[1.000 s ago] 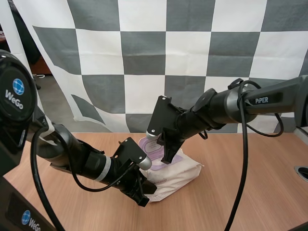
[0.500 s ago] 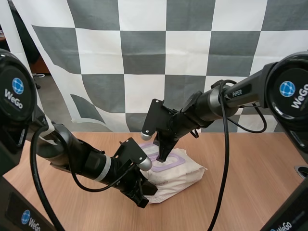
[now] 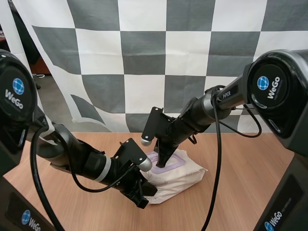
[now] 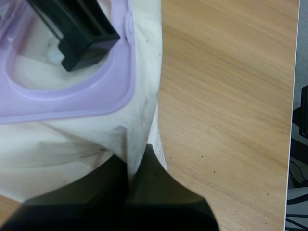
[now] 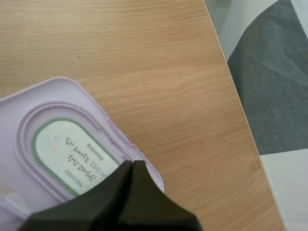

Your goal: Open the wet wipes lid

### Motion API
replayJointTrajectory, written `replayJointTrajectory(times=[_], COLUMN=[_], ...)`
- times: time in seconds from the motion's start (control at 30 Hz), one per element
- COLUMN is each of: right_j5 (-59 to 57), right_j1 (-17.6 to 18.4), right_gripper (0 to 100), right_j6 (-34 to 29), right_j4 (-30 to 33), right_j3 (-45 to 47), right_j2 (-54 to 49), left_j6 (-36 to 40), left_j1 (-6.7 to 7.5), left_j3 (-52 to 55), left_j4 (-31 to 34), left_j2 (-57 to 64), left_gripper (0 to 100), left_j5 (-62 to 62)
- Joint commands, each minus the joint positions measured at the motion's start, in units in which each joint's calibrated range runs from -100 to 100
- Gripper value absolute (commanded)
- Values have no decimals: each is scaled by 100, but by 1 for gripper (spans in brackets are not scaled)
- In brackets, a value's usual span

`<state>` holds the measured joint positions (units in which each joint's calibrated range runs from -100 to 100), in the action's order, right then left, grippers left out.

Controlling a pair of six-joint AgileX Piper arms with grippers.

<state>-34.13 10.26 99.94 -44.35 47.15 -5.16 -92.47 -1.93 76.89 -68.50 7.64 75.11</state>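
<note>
Left pincer (image 4: 132, 161) tight on wipes pack (image 4: 72, 139)

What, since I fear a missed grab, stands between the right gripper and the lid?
Nothing visible. The right gripper is shut just above the edge of the lid, with the table beyond it. The left gripper pinches a seam of the pack, away from the lid.
</note>
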Motion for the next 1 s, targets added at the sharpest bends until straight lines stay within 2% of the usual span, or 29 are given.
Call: replayJointTrajectory(times=[0.0,0.2,0.27,0.33,0.37,0.43,0.5,0.53,0.57,0.67,0.83,0.97], right_j5=[100,98,98,26,-179,-488,-985,-1321,-1693,-2622,-2738,-3017], right_j1=[-1,-1,-1,-1,-17,-20,-20,-37,-65,-177,-257,-398], right_gripper=[0,0,0,0,0,0,0,0,0,0,0,0], right_j6=[6,-80,-770,-1506,-2084,-2696,-3307,-3576,-3935,-4147,-4159,-4507], right_j4=[1,188,633,1126,1658,2258,2982,3141,3322,3402,3443,3443], right_j3=[-2,-2,-2,-2,-2,-2,-2,-2,-2,-2,-155,-614], right_j2=[-211,-1607,-2304,-2700,-3008,-3350,-3661,-3724,-3826,-4062,-4634,-4990], left_j6=[-84,-84,-84,-84,-84,-84,-84,-84,-84,-84,-84,51], left_j1=[2,2,2,2,2,2,2,2,2,2,2,2], left_j3=[5,-4,-4,-4,-4,-4,-4,-10,-38,-164,-353,-382], left_j4=[4,72,167,254,291,332,347,347,347,347,358,460], left_j2=[6,6,6,6,6,6,6,6,6,6,15,385], left_gripper=[0,0,0,8,16,41,77,93,100,100,100,100], left_j5=[-4,-4,-4,-4,-26,-96,-267,-377,-486,-793,-684,-300])
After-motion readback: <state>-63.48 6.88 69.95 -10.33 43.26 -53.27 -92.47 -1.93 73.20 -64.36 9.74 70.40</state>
